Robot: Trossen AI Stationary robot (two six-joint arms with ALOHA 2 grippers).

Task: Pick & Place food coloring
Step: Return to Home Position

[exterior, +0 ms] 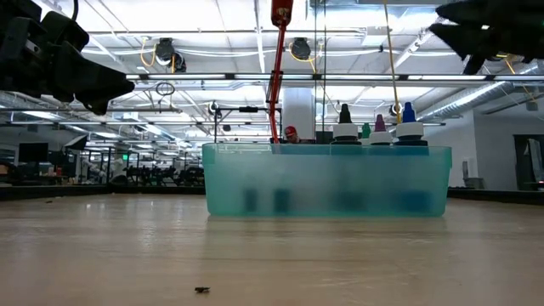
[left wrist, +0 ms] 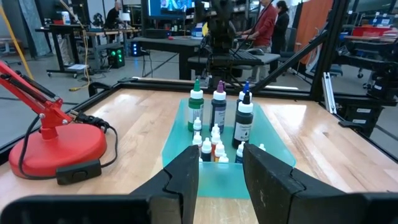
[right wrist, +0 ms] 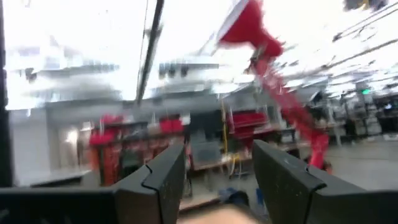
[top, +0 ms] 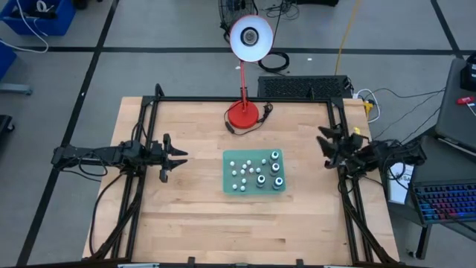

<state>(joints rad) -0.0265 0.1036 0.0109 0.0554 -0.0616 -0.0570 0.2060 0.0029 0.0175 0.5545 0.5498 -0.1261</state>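
The food coloring stands upright in a translucent green tray (top: pixel 226 186) at the table's middle. It is several tiny white-topped bottles (top: pixel 244 171) plus larger dark-capped bottles (top: pixel 277 168). The left wrist view shows the larger ones in green (left wrist: pixel 196 102), purple (left wrist: pixel 218 107) and black (left wrist: pixel 244 119). My left gripper (top: pixel 178 158) hovers open to the tray's left, level and facing it, with nothing between its fingers (left wrist: pixel 221 165). My right gripper (top: pixel 325 149) is open to the tray's right, raised and tipped upward (right wrist: pixel 217 155); its blurred view shows no bottles.
A desk lamp with a red base (top: pixel 243 114) stands behind the tray, its white head (top: pixel 251 37) beyond the far edge and its cord beside the base. Bare wood lies before the tray and on both its sides. Black frame rails (top: pixel 149 179) run along the table's sides.
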